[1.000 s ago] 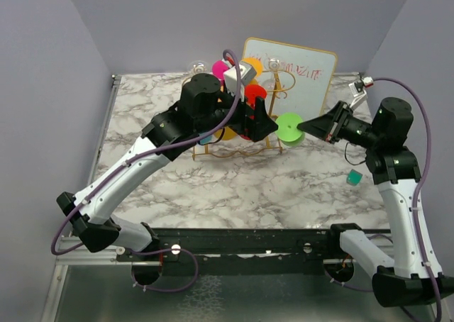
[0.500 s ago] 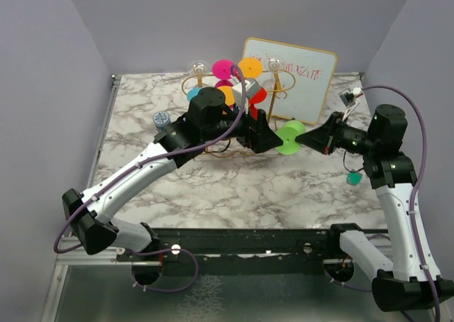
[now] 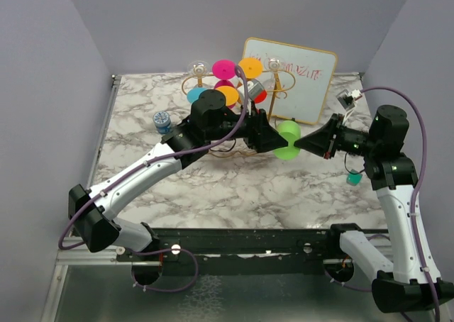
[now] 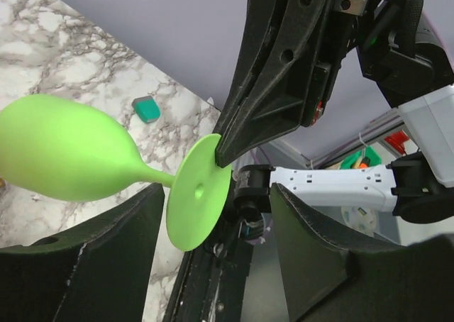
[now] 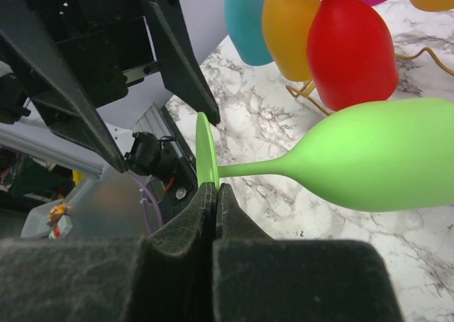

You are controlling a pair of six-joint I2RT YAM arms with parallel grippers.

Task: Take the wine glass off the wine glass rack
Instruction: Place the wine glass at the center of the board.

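**Green glass off the rack, pinched in my right gripper**

The gold wine glass rack (image 3: 279, 86) stands at the back of the marble table (image 3: 142, 109). A red glass (image 5: 351, 49), an orange glass (image 5: 294, 24) and a teal glass (image 5: 245, 17) hang on it bowl-down. The green wine glass (image 5: 383, 162) lies sideways in the air, in front of the rack and apart from it. My right gripper (image 5: 215, 191) is clenched on the rim of its foot. My left gripper (image 4: 216, 215) faces it, jaws apart on either side of the stem and foot.
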